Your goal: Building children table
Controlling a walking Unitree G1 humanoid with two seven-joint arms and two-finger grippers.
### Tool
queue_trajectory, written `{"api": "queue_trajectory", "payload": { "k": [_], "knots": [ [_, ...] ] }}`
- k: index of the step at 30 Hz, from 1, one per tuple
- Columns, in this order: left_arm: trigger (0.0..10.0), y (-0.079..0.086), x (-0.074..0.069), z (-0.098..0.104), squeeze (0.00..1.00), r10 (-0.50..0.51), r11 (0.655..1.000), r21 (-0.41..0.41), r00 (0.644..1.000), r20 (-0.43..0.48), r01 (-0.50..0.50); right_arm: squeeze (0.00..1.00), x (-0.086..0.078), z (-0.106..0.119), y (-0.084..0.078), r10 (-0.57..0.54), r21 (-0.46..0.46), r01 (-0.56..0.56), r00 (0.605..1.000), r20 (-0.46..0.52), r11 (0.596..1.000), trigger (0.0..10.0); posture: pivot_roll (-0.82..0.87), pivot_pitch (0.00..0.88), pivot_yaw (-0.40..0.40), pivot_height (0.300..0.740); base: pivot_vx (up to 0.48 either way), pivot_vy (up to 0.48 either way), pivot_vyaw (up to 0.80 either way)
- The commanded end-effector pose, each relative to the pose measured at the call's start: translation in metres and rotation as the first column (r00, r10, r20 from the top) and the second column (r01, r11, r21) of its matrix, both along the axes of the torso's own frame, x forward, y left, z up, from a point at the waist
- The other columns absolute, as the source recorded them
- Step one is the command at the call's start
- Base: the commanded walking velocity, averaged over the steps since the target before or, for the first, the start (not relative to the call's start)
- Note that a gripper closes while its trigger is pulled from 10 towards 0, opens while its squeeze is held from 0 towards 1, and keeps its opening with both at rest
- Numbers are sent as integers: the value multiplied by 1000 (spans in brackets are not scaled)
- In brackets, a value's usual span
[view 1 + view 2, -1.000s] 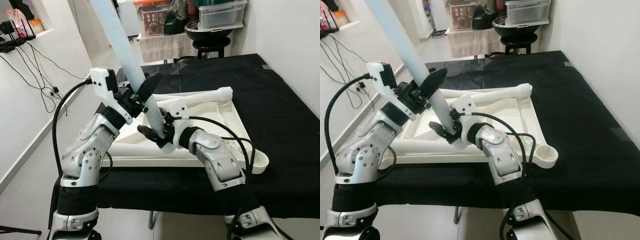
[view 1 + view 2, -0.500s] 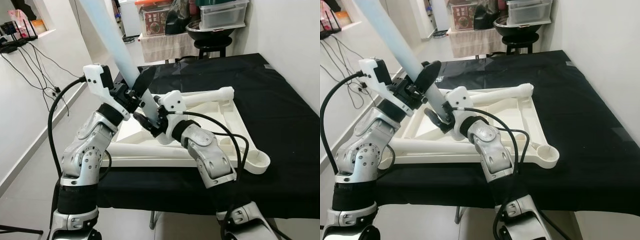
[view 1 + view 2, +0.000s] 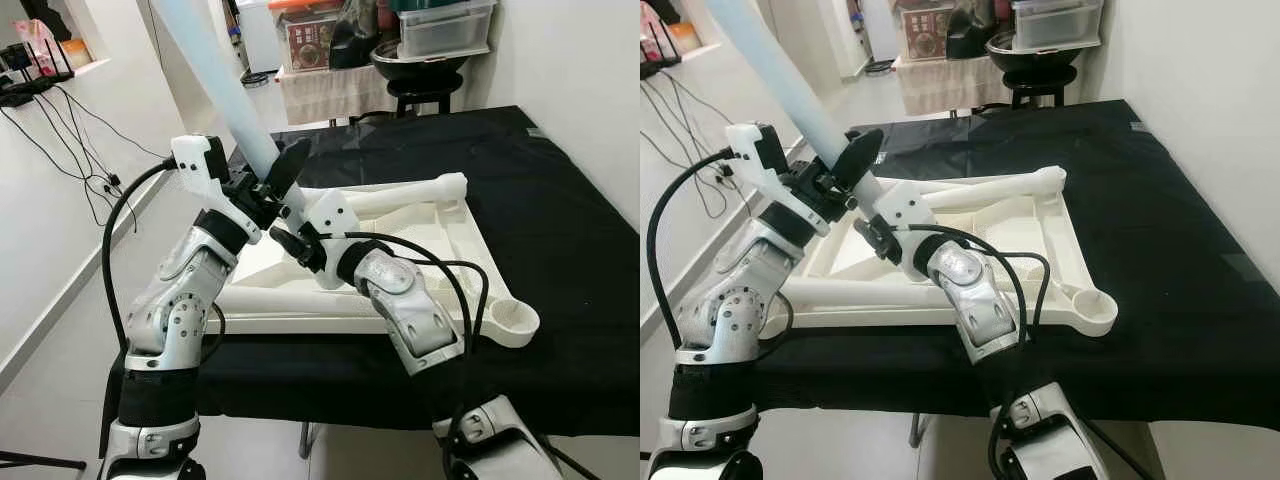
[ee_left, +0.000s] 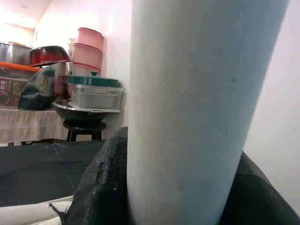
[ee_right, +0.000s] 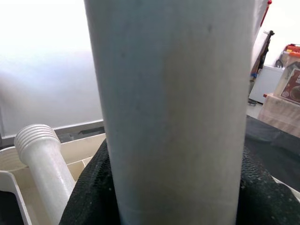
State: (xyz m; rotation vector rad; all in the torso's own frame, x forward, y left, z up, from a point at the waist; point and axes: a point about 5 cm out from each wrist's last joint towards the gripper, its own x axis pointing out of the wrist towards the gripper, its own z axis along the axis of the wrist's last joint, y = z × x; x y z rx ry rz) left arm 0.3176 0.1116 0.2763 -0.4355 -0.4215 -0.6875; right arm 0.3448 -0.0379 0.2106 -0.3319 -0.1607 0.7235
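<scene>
Black-draped table [image 3: 560, 200]; both claws apparently round pale leg [image 3: 205, 70].

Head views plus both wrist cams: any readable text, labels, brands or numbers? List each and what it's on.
No text can be read.
Red-and-dark printed box on the cloth-covered stand at the back: has print, too small and blurred to read.
Same box in the left wrist view: print blurred, unreadable.
Table leg, left gripper, right gripper: no markings.
</scene>
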Motion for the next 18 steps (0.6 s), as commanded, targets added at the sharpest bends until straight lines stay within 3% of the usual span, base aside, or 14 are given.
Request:
{"api": "queue_trajectory", "payload": {
  "k": [1, 2, 3, 7, 11, 18],
  "knots": [
    [0, -30, -11, 14, 0, -180, 982, -44, 982, 64, 183, 0, 2, -2, 10, -3, -14, 2, 1000, -13, 1000, 0, -152, 0, 133, 740, 0, 0, 0],
    [10000, -29, -10, 14, 278, -159, 986, -34, 984, 74, 162, 0, 4, -2, 7, -16, -5, 16, 1000, -17, 1000, 0, -158, 0, 130, 740, 0, 0, 0],
    [10000, -29, -11, 14, 1000, -156, 987, -29, 984, 82, 159, 0, 5, -2, 5, -28, 9, 28, 999, -20, 1000, 0, -161, 0, 132, 740, 0, 0, 0],
    [10000, -27, -11, 14, 1000, -138, 990, -24, 986, 92, 141, 0, 7, 0, 2, -48, 37, 49, 998, -26, 998, 0, -165, 0, 136, 740, 0, 0, 0],
    [10000, 1, -10, 19, 1000, -58, 997, -36, 992, 108, 62, 0, 17, 9, -16, -148, 176, 157, 987, -65, 972, 0, -167, 0, 139, 740, 0, 0, 0],
    [10000, 28, -14, 27, 1000, 15, 1000, -22, 989, 145, -12, 0, 26, 16, -39, -249, 283, 265, 964, -91, 922, 0, -156, 0, 135, 740, 0, 0, 0]
  ]
}}
